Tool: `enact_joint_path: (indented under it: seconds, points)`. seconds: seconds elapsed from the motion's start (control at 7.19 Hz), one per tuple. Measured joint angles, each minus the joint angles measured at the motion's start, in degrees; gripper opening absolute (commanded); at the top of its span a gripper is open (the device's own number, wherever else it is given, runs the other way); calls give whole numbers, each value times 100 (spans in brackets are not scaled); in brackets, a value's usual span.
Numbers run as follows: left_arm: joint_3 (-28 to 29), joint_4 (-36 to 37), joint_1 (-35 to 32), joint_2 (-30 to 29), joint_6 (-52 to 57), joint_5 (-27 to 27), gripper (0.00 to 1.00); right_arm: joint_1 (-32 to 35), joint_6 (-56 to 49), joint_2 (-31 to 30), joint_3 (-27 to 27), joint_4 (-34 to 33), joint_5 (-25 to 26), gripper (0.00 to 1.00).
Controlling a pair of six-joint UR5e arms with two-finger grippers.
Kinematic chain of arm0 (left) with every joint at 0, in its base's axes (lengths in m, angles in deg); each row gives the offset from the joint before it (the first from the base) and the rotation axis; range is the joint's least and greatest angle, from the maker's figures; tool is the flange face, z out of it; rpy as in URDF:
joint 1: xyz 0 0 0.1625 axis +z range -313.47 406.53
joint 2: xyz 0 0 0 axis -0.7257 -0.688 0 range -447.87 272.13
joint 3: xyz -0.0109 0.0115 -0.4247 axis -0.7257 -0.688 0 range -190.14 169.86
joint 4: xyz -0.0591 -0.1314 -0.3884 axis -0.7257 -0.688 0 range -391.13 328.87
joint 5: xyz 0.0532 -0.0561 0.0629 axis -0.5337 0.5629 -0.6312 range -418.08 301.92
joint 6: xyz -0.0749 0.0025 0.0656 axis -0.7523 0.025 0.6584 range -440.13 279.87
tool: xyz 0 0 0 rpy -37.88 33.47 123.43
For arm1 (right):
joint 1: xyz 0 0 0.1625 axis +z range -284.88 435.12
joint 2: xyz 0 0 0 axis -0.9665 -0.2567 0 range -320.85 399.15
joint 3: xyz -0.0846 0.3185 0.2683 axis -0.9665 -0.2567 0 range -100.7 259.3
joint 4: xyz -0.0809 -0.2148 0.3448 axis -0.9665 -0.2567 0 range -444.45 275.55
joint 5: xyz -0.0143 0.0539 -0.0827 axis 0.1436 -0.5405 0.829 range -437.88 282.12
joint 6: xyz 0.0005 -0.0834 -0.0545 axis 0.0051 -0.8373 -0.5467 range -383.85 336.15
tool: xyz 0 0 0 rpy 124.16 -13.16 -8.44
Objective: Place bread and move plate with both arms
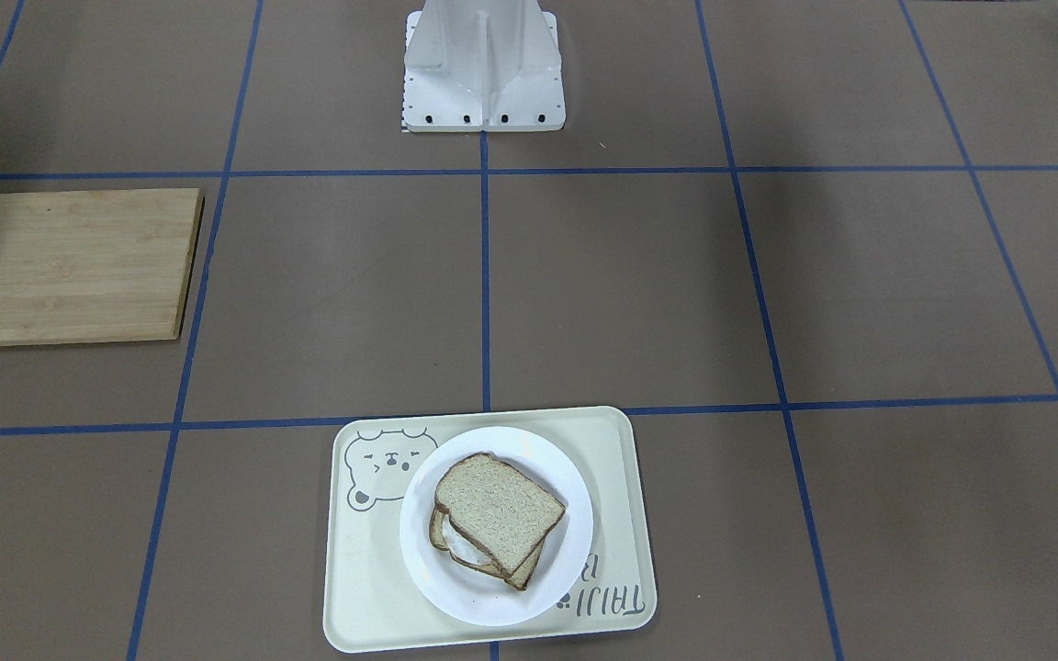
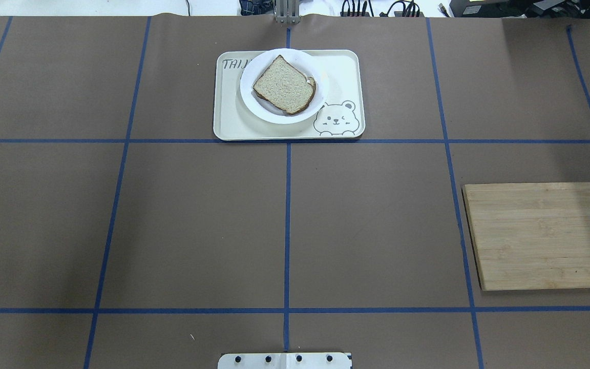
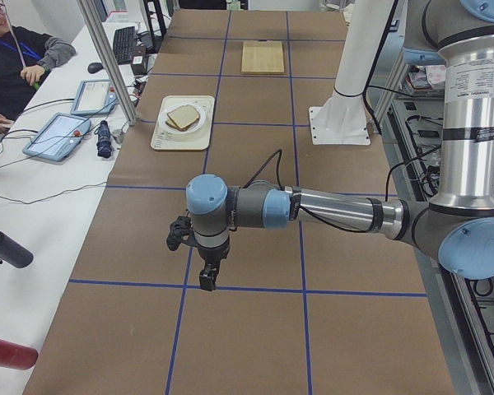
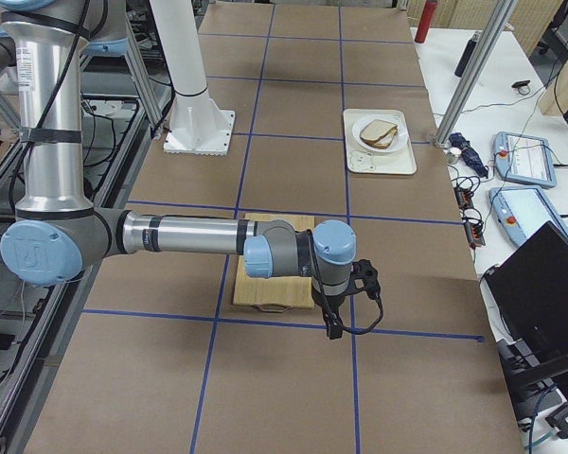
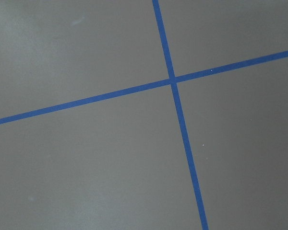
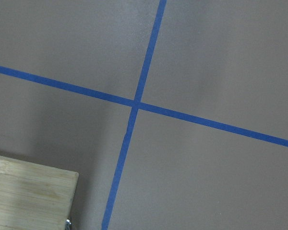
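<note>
The bread lies on top of a second slice with egg white showing under its edge. Both rest on the round white plate, which sits on the cream bear tray. The bread and plate also show in the overhead view. My left gripper hangs over the table's left end and shows only in the left side view; I cannot tell whether it is open or shut. My right gripper hangs beside the wooden board and shows only in the right side view; I cannot tell its state either. Both are far from the tray.
A bamboo cutting board lies on my right side of the table; its corner shows in the right wrist view. The white robot base stands at the table's middle. A seated operator and tablets are beside the tray's side.
</note>
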Motion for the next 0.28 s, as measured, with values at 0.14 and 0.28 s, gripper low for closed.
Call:
enact_joint_path:
  seconds: [0.14,0.28]
  points:
    - [-9,-2,0,10,1,0,99,-2,0,-4,-3,-4,-6,100]
    - [-15,-2,-1,21,1,0,99,-11,0,-4,-12,-6,0,100]
